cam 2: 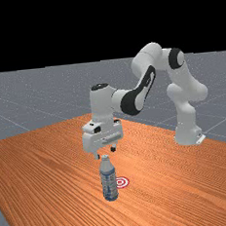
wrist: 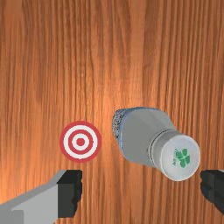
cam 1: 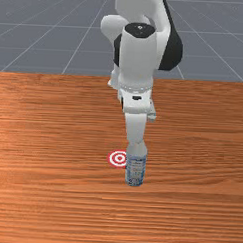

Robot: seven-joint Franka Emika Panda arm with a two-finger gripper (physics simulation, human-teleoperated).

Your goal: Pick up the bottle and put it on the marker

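1. Nearest in the front view, the slim grey-white plastic bottle with a blue patterned label [cam 1: 135,169] stands upright on the orange-brown wooden bench [cam 1: 50,200]. It is ungrasped and off its goal, so neither the pick nor the placing is done.

2. Just beside the bottle, on the front view's left and a little behind it, lies the flat round marker with red and white rings [cam 1: 118,158]. In the wrist view a strip of wood parts the two, and nothing stands on the marker.

3. Above the bottle hangs the white and grey two-finger tool [cam 2: 105,153], set wide and holding nothing. Its black-tipped fingers [wrist: 70,192] stand well apart, with the round white cap [wrist: 179,155] seen between them and nearer to one than the other; the tool may need a small sideways shift before it goes down.

4. Beyond the bottle, the jointed white and grey arm [cam 2: 128,101] reaches over from its base [cam 2: 187,130], well apart from the bottle.

5. I judge the task to be at the approach: the tool is roughly over the bottle. Lowering, closing, lifting, the short carry to the marker, setting down upright and letting go are all left.
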